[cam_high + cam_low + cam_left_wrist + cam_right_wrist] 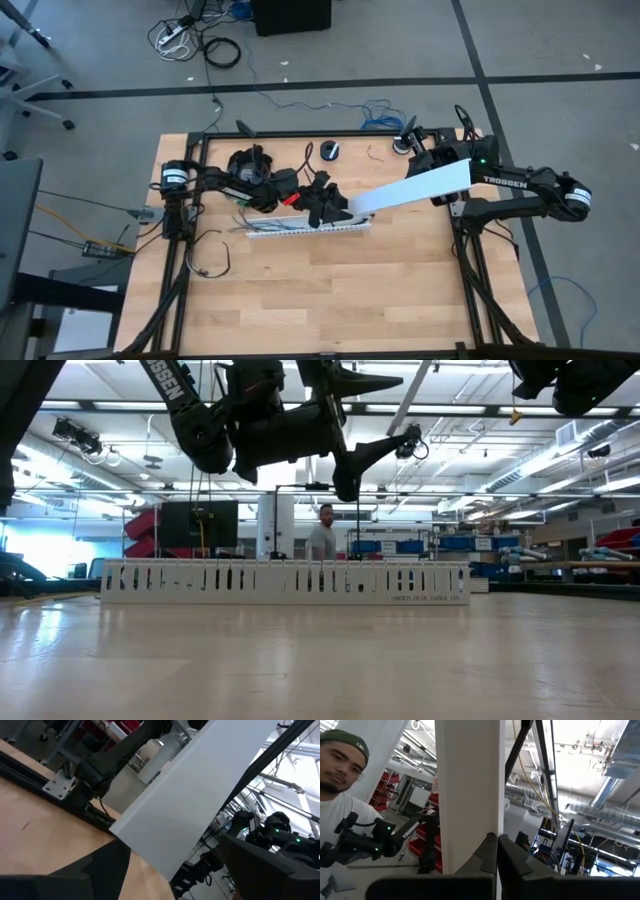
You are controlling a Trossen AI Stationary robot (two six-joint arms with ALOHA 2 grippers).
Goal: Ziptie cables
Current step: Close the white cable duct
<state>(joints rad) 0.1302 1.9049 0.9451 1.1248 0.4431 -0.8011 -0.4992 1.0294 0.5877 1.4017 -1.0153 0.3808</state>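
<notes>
A long white flat cover strip [415,187] hangs above the table, slanting from my right gripper [462,172] toward the middle. My right gripper [497,851] is shut on it. My left gripper [328,200] is open at the strip's free end [356,205]. In the left wrist view its two fingers stand on either side of the strip [200,795]. The white slotted duct [305,226] lies flat on the table below; the low view shows it side-on [285,582]. Thin dark wires [240,210] show at its left end. The cable bundle itself I cannot make out. My right gripper pinches the white strip at one long edge [492,827], near the end toward the table's right side. The strip is lifted clear of the table and runs away from the fingers [485,855]. My left gripper's open fingers [100,870] flank the strip's other end; whether they touch it I cannot tell.
A small dark round object [331,151] and another [403,146] sit near the far edge. Loose black wire [208,255] lies by the left frame rail. A person [342,780] stands beyond the table, and another [322,532] stands far behind. Bare wood spans the near half [330,300].
</notes>
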